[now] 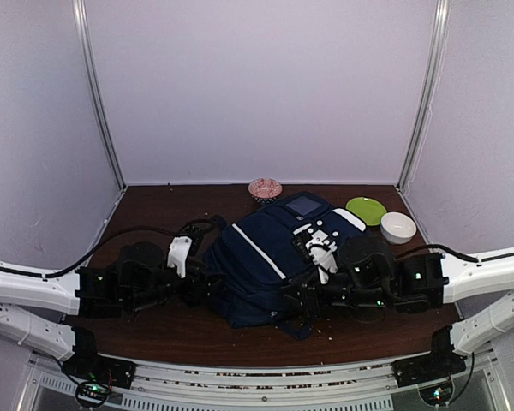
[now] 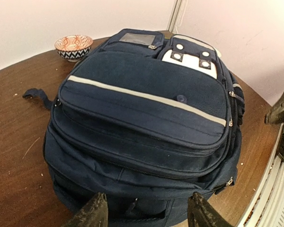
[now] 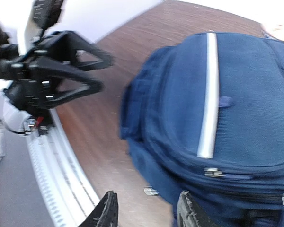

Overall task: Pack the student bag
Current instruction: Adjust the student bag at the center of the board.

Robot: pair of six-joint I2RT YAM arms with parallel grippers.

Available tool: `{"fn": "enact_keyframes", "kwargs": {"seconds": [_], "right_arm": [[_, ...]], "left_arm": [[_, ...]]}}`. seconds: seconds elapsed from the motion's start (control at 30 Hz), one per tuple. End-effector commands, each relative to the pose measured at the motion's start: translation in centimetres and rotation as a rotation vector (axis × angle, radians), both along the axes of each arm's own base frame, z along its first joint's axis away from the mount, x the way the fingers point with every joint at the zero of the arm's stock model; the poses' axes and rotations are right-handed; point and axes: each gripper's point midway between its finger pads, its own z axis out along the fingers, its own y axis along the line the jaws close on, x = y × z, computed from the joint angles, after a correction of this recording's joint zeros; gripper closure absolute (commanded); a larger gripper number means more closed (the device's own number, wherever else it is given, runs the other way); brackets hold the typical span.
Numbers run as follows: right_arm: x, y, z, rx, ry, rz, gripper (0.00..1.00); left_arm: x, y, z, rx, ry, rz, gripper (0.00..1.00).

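Note:
The student bag [image 1: 270, 257] lies flat in the middle of the table, navy with a white stripe and white buckle patches, and its zips look shut. In the left wrist view the student bag [image 2: 146, 109] fills the frame. My left gripper [image 2: 146, 215] stands open at its near end, with dark fabric showing between the spread fingers [image 2: 92, 213]. In the top view my left gripper [image 1: 199, 287] is at the bag's left side. My right gripper [image 3: 146, 213] is open at the bag's front right corner. One of its fingers [image 3: 189, 213] is against the blue fabric and bare table shows between the two. That view is blurred.
A patterned pink bowl [image 1: 265, 187] stands behind the bag at the table's back edge. A green plate [image 1: 366, 210] and a white bowl [image 1: 398, 227] sit at the back right. Crumbs dot the brown table [image 1: 154, 214]. A dark strap [image 2: 35, 93] trails from the bag.

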Motion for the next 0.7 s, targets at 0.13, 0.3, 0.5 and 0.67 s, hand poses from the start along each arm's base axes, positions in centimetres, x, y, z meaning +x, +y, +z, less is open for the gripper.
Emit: {"fn": "enact_keyframes", "kwargs": {"seconds": [0.13, 0.3, 0.5, 0.67], "right_arm": [[1.4, -1.4, -2.7, -0.38, -0.105, 0.091, 0.52], [1.0, 0.6, -2.7, -0.439, -0.144, 0.167, 0.5], [1.7, 2.2, -5.2, -0.545, -0.144, 0.172, 0.54], [2.3, 3.3, -6.0, -0.582, -0.146, 0.165, 0.67]], "left_arm": [[0.5, 2.3, -0.8, -0.133, 0.099, 0.142, 0.02], [0.1, 4.1, -2.2, -0.186, 0.149, 0.203, 0.02], [-0.4, 5.0, -3.1, -0.181, 0.175, 0.211, 0.02], [-0.6, 5.8, -2.4, -0.177, 0.156, 0.209, 0.02]]}}
